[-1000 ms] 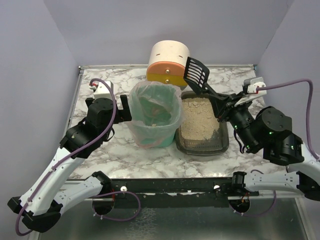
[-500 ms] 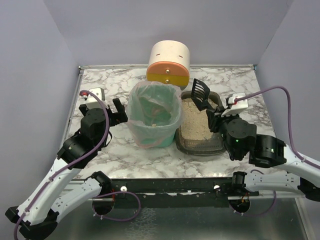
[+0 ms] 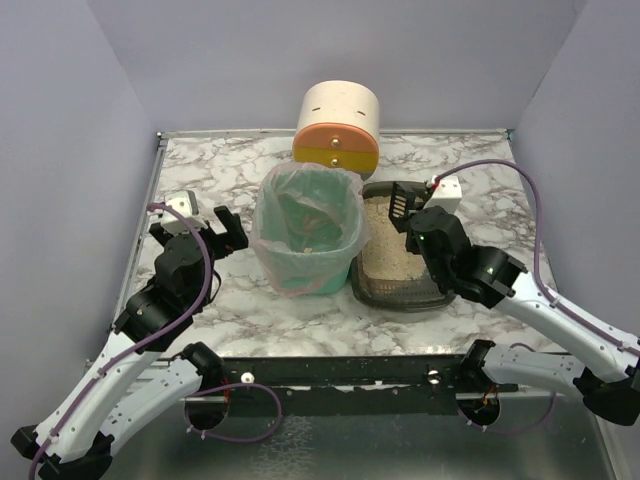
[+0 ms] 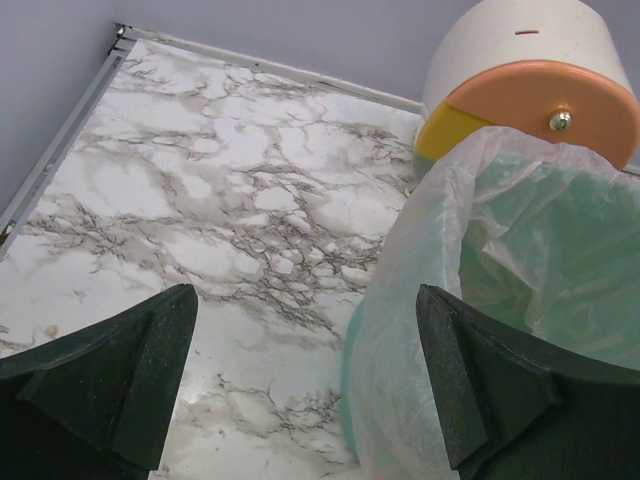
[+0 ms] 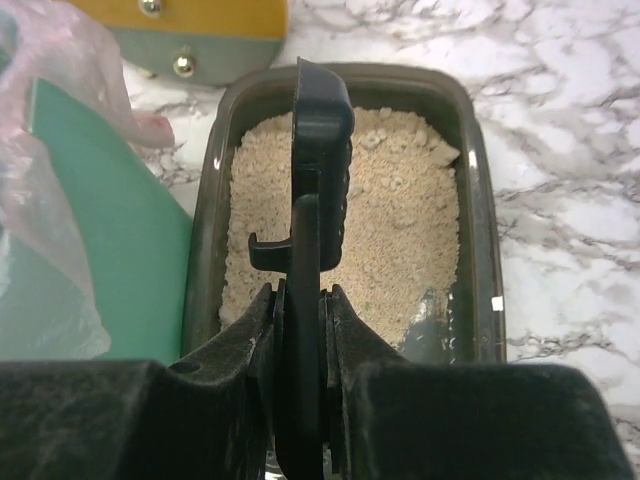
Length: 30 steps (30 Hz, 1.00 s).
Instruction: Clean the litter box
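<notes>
Right gripper (image 5: 300, 300): clamped shut on the handle of a black slotted scoop (image 5: 318, 170). From the wrist view the scoop is seen edge-on, its head pointing toward the far end of the litter box (image 5: 480, 200) and over the sand. The head does not touch the sand.

Left gripper (image 4: 305, 340): jaws spread wide, holding nothing. It hangs above the marble table (image 3: 220, 160) just to the left of the green bin (image 3: 305, 270) and does not touch the bin's clear bag (image 3: 300, 195).

Litter box: on the table, right of centre, its left wall just beside the bin. Beige sand covers most of the floor, with a bare dark patch at the near right corner. A cream, orange and yellow drum (image 3: 338, 125) stands behind the bin.

Assessment: the step in hand appears to be positioning the scoop for a pass through the sand. No waste can be made out on the surface. The next move calls for lowering the head into the sand, drawing it through at a shallow angle and lifting it level so loose grains fall through the slots. The load then goes left, over the bin's rim.
</notes>
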### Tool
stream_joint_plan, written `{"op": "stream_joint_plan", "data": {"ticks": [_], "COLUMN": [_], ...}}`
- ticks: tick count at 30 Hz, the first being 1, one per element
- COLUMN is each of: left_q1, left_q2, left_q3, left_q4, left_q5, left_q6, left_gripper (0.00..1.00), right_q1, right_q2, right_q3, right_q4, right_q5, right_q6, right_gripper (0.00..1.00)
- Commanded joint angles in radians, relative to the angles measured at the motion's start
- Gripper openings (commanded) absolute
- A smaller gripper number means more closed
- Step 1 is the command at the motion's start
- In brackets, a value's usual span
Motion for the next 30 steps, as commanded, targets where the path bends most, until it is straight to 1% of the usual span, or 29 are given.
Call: {"op": "stream_joint_plan", "data": {"ticks": [1, 4, 6, 12, 16, 20, 24, 30], "left_q1": [-0.003, -0.004, -0.004, -0.004, -0.003, -0.004, -0.003, -0.004], "left_q2": [-0.024, -0.029, -0.026, -0.02, -0.02, -0.023, -0.026, -0.024], "left_q3": [-0.02, -0.022, -0.023, -0.024, -0.024, -0.026, -0.027, -0.028], "left_q4": [0.028, 0.03, 0.03, 0.03, 0.03, 0.03, 0.03, 0.028], "left_q5": [-0.03, -0.033, -0.031, -0.025, -0.018, -0.017, -0.014, -0.009], "left_q6": [0.004, 0.004, 0.007, 0.013, 0.015, 0.018, 0.019, 0.021], "left_gripper": [0.99, 0.99, 0.99, 0.99, 0.99, 0.99, 0.99, 0.99], "right_q1": [-0.125, -0.276, -0.349, -0.451, -0.503, -0.531, -0.54, -0.542], "right_q2": [0.029, 0.051, 0.066, 0.117, 0.057, -0.01, -0.051, -0.106], "right_q3": [-0.015, -0.033, -0.039, -0.018, -0.099, -0.179, -0.252, -0.362], "right_q4": [0.039, 0.035, 0.023, -0.084, -0.047, -0.044, -0.04, 0.027], "right_q5": [-0.225, -0.393, -0.49, -0.55, -0.609, -0.566, -0.548, -0.518], "right_q6": [0.064, 0.137, 0.196, 0.447, 0.585, 0.729, 0.832, 0.968], "right_gripper": [0.01, 0.01, 0.01, 0.01, 0.01, 0.01, 0.01, 0.01]}}
